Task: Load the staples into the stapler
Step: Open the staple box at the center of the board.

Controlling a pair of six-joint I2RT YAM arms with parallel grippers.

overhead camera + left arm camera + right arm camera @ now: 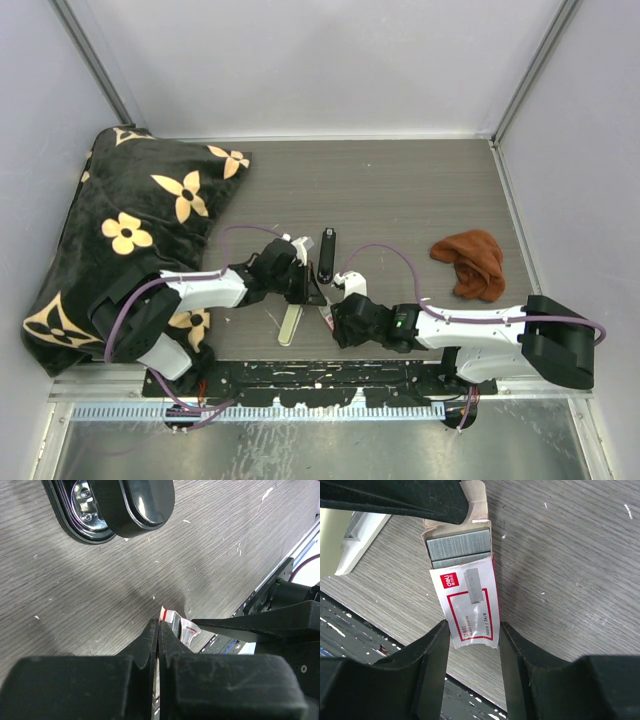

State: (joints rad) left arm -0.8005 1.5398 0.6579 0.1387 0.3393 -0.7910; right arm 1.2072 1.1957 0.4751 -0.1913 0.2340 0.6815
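The right claw (472, 628) is clamped across the box (470, 607), one finger on each long side, near the printed end. In the right wrist view the box's long axis runs 6 to 12, straight away from that claw. The staples (459, 547) show at 12, a grey block bare between the sleeve's edge and the flap (476, 497) beyond.

The left claw (158, 624) meets the box at that far end with its fingers together, and it appears to pinch the flap (a sliver of red-and-white card shows right at its tips in the left wrist view). Both claws therefore hold one thing along one line, and I judge that any pull must run along the 6–12 axis to bare more of the block. The left claw is the nearer to the staples.

In the top view the box is all but hidden between the two claws. The stapler (326, 255) lies on the table (420, 200) at 12 from them, close by. I cannot tell whether its channel is open, because the left wrist view cuts it off at the top edge and shows only shiny metal inside a black rim. How deep the block sits in the box is hidden too.
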